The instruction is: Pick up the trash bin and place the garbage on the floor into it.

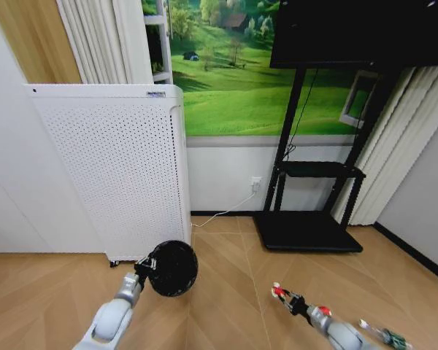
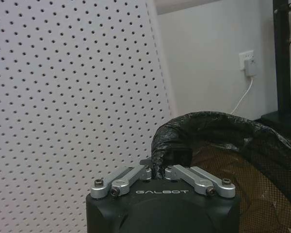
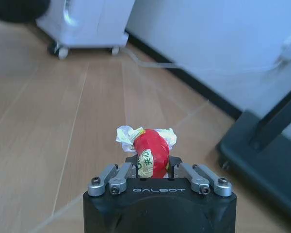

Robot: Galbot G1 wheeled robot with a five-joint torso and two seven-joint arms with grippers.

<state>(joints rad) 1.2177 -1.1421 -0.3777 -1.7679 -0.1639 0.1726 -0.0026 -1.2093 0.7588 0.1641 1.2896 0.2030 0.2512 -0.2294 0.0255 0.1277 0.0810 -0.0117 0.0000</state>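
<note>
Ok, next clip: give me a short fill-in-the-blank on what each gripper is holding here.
1. The left gripper is clamped on the ____ of the trash bin.
2. The right gripper holds a crumpled ____-and-white piece of garbage.
3. Behind the bin stands a white ____ appliance.

Missing words: rim; red; perforated

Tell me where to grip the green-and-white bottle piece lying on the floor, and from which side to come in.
Grip the green-and-white bottle piece across its narrow middle, coming down from above. It lies flat on the wooden floor, long and thin, so fingers should straddle its short width. The right gripper is nearest but shut on a red-and-white scrap; the left gripper holds the trash bin by its rim.
</note>
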